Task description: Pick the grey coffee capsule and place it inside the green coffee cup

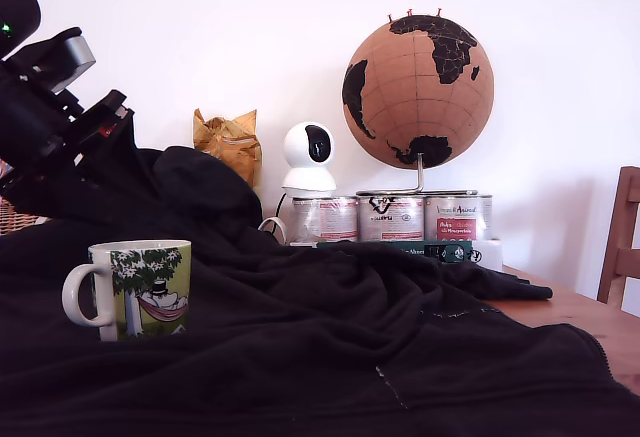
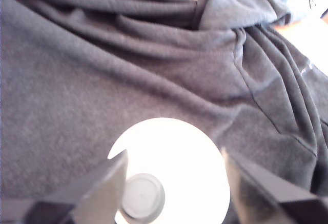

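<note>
Open claw (image 2: 174,183) fingers hover above green coffee cup (image 2: 171,170), grey coffee capsule (image 2: 142,198) inside.

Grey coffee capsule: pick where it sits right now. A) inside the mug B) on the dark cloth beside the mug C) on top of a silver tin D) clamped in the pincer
A: the wrist view looks straight down into the mug, and the grey coffee capsule lies on its white bottom, between the fingers of the open pincer.
</note>
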